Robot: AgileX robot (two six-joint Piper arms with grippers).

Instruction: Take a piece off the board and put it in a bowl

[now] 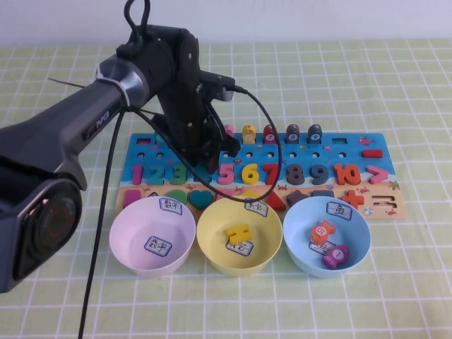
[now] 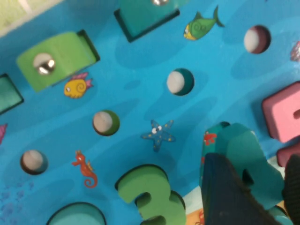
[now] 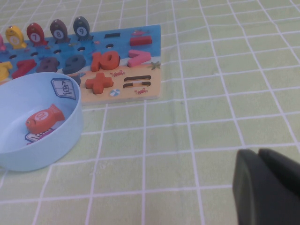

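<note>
So my left gripper (image 2: 253,187) jaws pinch the piece (image 2: 241,150) on the board (image 2: 140,93); right gripper (image 3: 267,187), jaws closed, idles over the counter (image 3: 211,117).

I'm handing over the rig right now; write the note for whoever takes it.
Left hand: down on the board at the digit row, fingers either side of the teal 4, which looks partly raised from its slot; grip unconfirmed.
Right hand: parked over bare tablecloth beside the light blue bowl, holding nothing.
Pink bowl: in front of the board, no piece in it.
Done: reach.
Left: secure the 4, lift, drop it in the pink bowl.
</note>
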